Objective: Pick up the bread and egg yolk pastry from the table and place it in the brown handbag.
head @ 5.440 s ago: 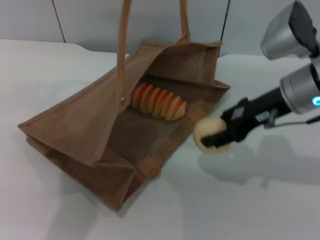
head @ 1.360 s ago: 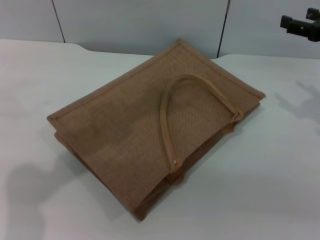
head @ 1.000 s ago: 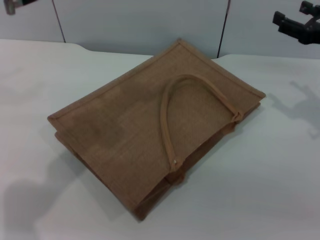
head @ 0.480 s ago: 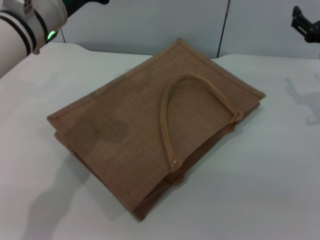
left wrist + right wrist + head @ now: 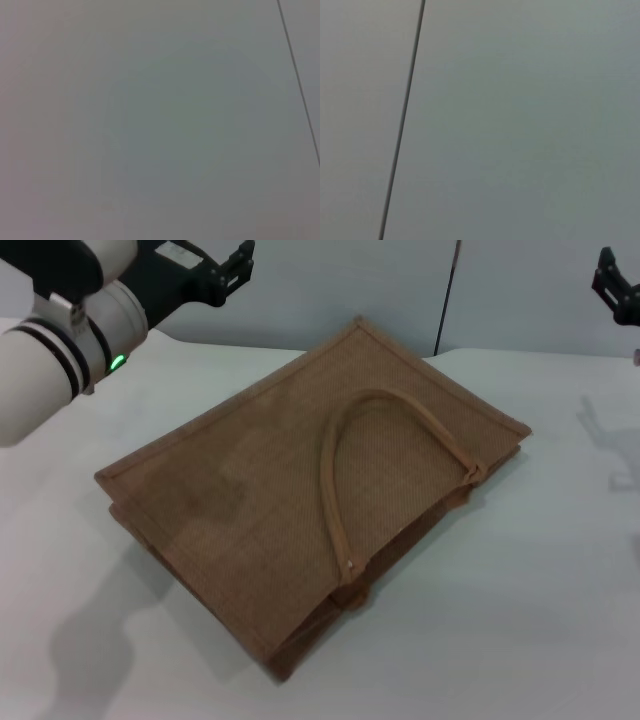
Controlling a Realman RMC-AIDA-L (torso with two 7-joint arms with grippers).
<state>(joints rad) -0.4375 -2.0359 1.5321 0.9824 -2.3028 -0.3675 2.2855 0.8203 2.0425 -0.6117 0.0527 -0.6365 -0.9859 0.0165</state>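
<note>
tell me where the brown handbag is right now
In the head view the brown handbag lies flat in the middle of the white table, one handle draped over its top.

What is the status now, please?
Left gripper raised at far left, open, empty. Right gripper raised at far right. Brown handbag lies flat, closed; bread and pastry not visible. Nothing in the way.

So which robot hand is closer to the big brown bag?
Left. The left gripper hangs above the brown handbag at its far left; the right gripper is off past its right end.
</note>
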